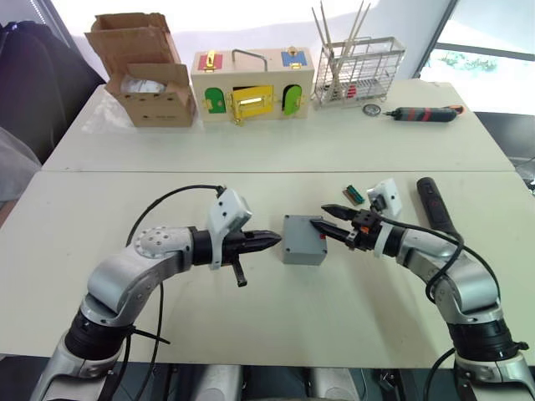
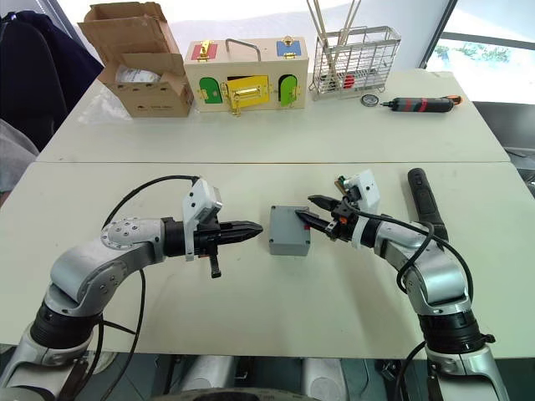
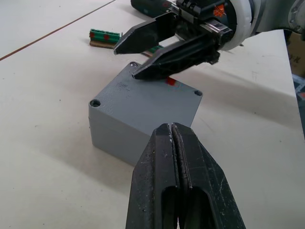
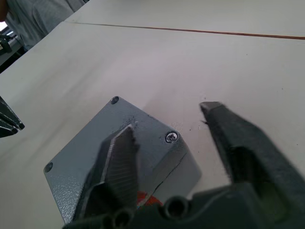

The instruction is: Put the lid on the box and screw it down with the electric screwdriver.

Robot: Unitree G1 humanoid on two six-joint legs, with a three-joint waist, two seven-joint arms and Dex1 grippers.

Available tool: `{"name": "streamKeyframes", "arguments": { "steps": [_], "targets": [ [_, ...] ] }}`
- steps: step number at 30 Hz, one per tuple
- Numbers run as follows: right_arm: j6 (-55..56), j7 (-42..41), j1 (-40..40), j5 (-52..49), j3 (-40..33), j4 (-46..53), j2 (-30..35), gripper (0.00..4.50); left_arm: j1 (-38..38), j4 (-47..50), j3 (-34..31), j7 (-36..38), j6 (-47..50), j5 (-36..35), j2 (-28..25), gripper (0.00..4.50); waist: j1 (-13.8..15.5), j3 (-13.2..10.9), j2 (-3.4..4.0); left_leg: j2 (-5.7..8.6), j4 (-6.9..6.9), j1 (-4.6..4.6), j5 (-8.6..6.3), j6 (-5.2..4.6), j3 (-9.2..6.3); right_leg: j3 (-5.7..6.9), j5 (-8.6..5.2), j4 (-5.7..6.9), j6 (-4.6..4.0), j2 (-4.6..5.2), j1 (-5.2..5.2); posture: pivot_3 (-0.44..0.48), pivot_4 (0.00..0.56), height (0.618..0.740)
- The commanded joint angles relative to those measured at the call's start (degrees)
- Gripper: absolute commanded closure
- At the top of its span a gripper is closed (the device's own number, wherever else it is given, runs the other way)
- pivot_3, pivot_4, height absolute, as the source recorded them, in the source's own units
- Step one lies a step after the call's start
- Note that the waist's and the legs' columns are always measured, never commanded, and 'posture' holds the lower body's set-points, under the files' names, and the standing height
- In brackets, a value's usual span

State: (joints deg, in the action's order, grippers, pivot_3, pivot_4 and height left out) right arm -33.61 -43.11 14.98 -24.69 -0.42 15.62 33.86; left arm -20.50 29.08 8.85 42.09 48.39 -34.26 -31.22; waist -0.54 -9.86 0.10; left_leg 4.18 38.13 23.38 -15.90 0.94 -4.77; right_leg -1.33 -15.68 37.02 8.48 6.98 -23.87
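On the near table, mid-front, you've got the box [image 1: 303, 240] sitting with the lid [image 3: 143, 98] already on top; the seam shows in the right wrist view and the corners line up, so step 1 looks done. Your right gripper [image 1: 328, 218] hangs over the box's right edge w/ fingers spread, one tip above the lid, the other off past the edge, pinching nothing. Your left gripper [image 1: 269, 241] is just beside the box's left side, tips pressed together, empty, not touching as far as I can tell. One corner hole shows a screw head [image 4: 171, 138]; the other corners look like dark holes, can't tell if screws sit in them. The screwdriver [image 1: 435, 205] lies untouched on the table to the right, behind your right arm, well apart from the box. So approx. halfway: lid placed, screwing not begun. Left to do: grab the driver w/ the right, steady the box w/ the left, run each corner down. Watch the lid doesn't shift when you pull the right gripper off
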Motion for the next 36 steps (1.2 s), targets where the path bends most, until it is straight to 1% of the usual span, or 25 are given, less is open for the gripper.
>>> {"name": "streamKeyframes", "arguments": {
  "steps": [1, 2, 4, 6, 7, 8, 9, 10, 11, 13, 14, 15, 17, 18, 19, 21, 23, 27, 30, 33, 36],
  "targets": [
    [-0.31, -0.66, 0.84, -1.18, -2.61, 2.85, 2.08, 0.26, -0.76, 0.49, -0.12, -0.02, -1.13, -0.17, 0.54, 4.50, -0.01, 0.00, 0.00, 0.00, 0.00, 0.00, 0.00, 0.00, 0.00, 0.00, 0.00, 0.00, 0.00, 0.00, 0.00, 0.000, 0.150, 0.731],
    [-0.18, -0.47, 0.98, -1.14, -3.04, 2.95, 2.42, 0.02, -0.84, 0.45, 0.00, 0.01, -1.20, -0.10, 0.67, 4.50, -0.02, 0.00, 0.00, 0.00, 0.00, 0.00, 0.00, 0.00, 0.00, 0.00, 0.00, 0.00, 0.00, 0.00, 0.00, 0.000, 0.150, 0.731],
    [-2.21, -0.09, 1.78, -3.08, -5.70, 3.93, 3.58, 0.02, -1.23, 0.37, 0.14, 0.21, -1.32, -0.36, 1.17, 4.50, 0.02, 0.00, 0.00, 0.00, 0.00, 0.00, 0.00, 0.00, 0.00, 0.00, 0.00, 0.00, 0.00, 0.00, 0.00, 0.000, 0.150, 0.731],
    [-8.18, 0.83, 4.52, -8.10, -11.55, 5.03, 6.35, 0.02, -2.22, 0.74, -0.41, 0.48, -0.64, -2.20, 2.33, 4.50, 0.07, 0.00, 0.00, 0.00, 0.01, 0.01, 0.00, 0.00, 0.00, 0.00, 0.00, 0.00, 0.00, 0.01, 0.00, 0.000, 0.150, 0.731],
    [-11.38, 0.60, 6.04, -10.65, -14.70, 4.90, 8.77, 0.02, -2.91, 1.10, -0.29, 0.77, -0.40, -2.87, 2.88, 4.50, 0.19, -0.01, 0.00, 0.02, 0.02, 0.02, 0.00, 0.00, 0.02, -0.01, 0.00, -0.03, 0.00, 0.02, 0.00, 0.000, 0.150, 0.731],
    [-17.55, 1.83, 9.25, -16.62, -20.30, 2.83, 10.76, 0.02, -3.87, 1.57, 0.29, 1.22, -0.20, -3.33, 3.30, 4.50, 0.24, -0.01, 0.00, 0.02, 0.05, 0.04, 0.00, 0.00, 0.02, -0.01, 0.00, -0.02, 0.00, 0.03, 0.00, 0.000, 0.150, 0.731],
    [-21.83, 2.79, 11.43, -20.73, -23.96, 1.24, 11.95, 0.02, -4.49, 1.85, 0.76, 1.50, -0.10, -3.51, 3.51, 4.50, 0.29, -0.02, -0.01, 0.02, 0.04, 0.04, 0.00, 0.00, 0.01, 0.00, 0.00, -0.03, 0.00, 0.03, 0.00, 0.000, 0.150, 0.731],
    [-26.07, 1.43, 13.12, -23.68, -27.07, -1.28, 15.33, 0.02, -5.28, 2.27, 1.54, 2.11, -0.06, -3.68, 3.61, 4.50, 0.39, -0.02, -0.01, 0.01, 0.05, 0.05, 0.00, 0.00, 0.00, 0.01, 0.00, -0.05, 0.00, 0.03, 0.01, 0.000, 0.150, 0.731],
    [-26.91, -1.30, 12.75, -22.29, -27.18, -3.53, 20.19, 0.02, -6.01, 2.57, 2.29, 2.81, -0.08, -4.02, 3.68, 4.50, 0.70, -0.02, -0.01, 0.01, 0.05, 0.05, 0.00, -0.01, 0.00, 0.01, 0.00, -0.04, 0.00, 0.03, 0.02, 0.000, 0.150, 0.731],
    [-27.74, -6.76, 10.59, -18.10, -23.35, -7.54, 30.23, 0.02, -7.24, 3.03, 4.00, 4.15, -0.60, -3.92, 3.69, 4.50, 1.33, -0.01, -0.03, 0.00, 0.00, 0.04, -0.05, -0.09, -0.02, 0.07, 0.00, -0.10, -0.01, 0.02, 0.08, 0.000, 0.150, 0.731],
    [-28.44, -8.80, 9.85, -16.80, -21.00, -9.92, 34.25, 0.02, -7.79, 3.22, 4.93, 4.55, -0.80, -3.70, 3.91, 4.50, 1.26, -0.01, -0.04, -0.02, -0.01, 0.03, -0.07, -0.13, -0.03, 0.13, -0.01, -0.18, -0.01, 0.01, 0.13, 0.000, 0.150, 0.731],
    [-28.92, -9.97, 10.05, -15.89, -19.03, -12.32, 36.92, 0.02, -8.23, 3.42, 5.65, 4.87, -0.97, -3.59, 4.14, 4.50, 1.17, -0.01, -0.04, -0.03, 0.00, 0.03, -0.08, -0.14, -0.01, 0.13, -0.01, -0.30, -0.02, 0.01, 0.19, 0.000, 0.150, 0.731],
    [-30.56, -11.41, 11.15, -11.02, -10.45, -16.66, 43.10, 0.02, -9.10, 3.75, 7.11, 5.79, -1.62, -3.02, 4.21, 4.50, 0.76, 0.00, -0.01, -0.04, 0.10, -0.03, -0.11, -0.20, 0.12, 0.05, 0.00, -0.41, -0.01, 0.01, 0.31, 0.000, 0.150, 0.731],
    [-31.61, -11.95, 12.31, -9.13, -6.65, -18.19, 44.86, 0.02, -9.29, 3.88, 7.66, 6.27, -1.95, -2.73, 3.99, 4.50, 0.61, 0.01, 0.00, -0.02, 0.11, -0.06, -0.27, -0.49, 0.20, -0.02, 0.00, -0.40, -0.01, 0.02, 0.34, 0.000, 0.150, 0.731],
    [-32.92, -13.36, 14.02, -7.68, -2.71, -20.02, 45.90, 0.02, -9.32, 4.06, 8.33, 6.79, -2.53, -2.19, 3.74, 4.50, 0.45, 0.01, 0.02, -0.02, 0.12, -0.09, -0.29, -0.52, 0.24, -0.06, 0.00, -0.38, -0.01, 0.03, 0.34, 0.000, 0.150, 0.731],
    [-33.40, -16.32, 17.44, -5.04, 3.06, -23.58, 46.25, 0.02, -9.31, 4.25, 9.51, 6.99, -3.38, -1.14, 3.69, 4.50, -0.12, 0.00, 0.03, -0.03, 0.09, -0.09, -0.28, -0.51, 0.23, -0.05, 0.00, -0.39, 0.00, 0.03, 0.32, 0.000, 0.150, 0.731],
    [-30.50, -19.11, 19.98, -1.06, 7.78, -27.42, 45.75, 0.02, -9.16, 4.50, 10.50, 6.54, -3.94, -0.12, 3.91, 4.50, -0.26, 0.00, 0.08, -0.04, 0.01, -0.08, -0.26, -0.46, 0.22, -0.05, -0.01, -0.47, 0.00, 0.02, 0.29, 0.000, 0.150, 0.731],
    [-32.37, -22.87, 28.79, 5.13, 16.40, -37.06, 41.98, 0.02, -7.27, 6.35, 10.55, 4.83, -4.20, 0.55, 3.90, 4.50, -0.25, -0.01, 0.12, -0.03, 0.02, -0.02, -0.19, -0.34, 0.25, -0.06, 0.00, -0.56, 0.02, 0.03, 0.25, 0.000, 0.150, 0.731],
    [-32.31, -26.49, 34.76, 9.19, 21.24, -43.66, 38.91, 0.02, -5.70, 7.42, 10.52, 3.35, -3.83, 0.83, 3.99, 4.50, -0.15, -0.02, 0.11, -0.03, 0.04, -0.02, -0.18, -0.33, 0.25, -0.06, 0.00, -0.58, 0.02, 0.03, 0.26, 0.000, 0.150, 0.731],
    [-29.87, -29.01, 40.28, 14.52, 25.89, -50.95, 35.13, 0.02, -4.58, 8.23, 10.80, 1.55, -3.04, 1.12, 4.43, 4.50, -0.06, -0.01, 0.12, -0.01, 0.05, -0.01, -0.17, -0.31, 0.22, -0.05, 0.00, -0.59, 0.02, 0.03, 0.28, 0.000, 0.150, 0.731],
    [-25.58, -31.66, 43.28, 20.23, 30.31, -58.03, 31.68, 0.02, -3.63, 9.50, 10.38, -0.01, -2.10, 0.62, 4.63, 4.50, 0.08, -0.02, 0.11, 0.00, 0.05, 0.00, -0.17, -0.29, 0.19, -0.03, 0.00, -0.61, 0.02, 0.03, 0.28, 0.000, 0.150, 0.731]
  ]
}}
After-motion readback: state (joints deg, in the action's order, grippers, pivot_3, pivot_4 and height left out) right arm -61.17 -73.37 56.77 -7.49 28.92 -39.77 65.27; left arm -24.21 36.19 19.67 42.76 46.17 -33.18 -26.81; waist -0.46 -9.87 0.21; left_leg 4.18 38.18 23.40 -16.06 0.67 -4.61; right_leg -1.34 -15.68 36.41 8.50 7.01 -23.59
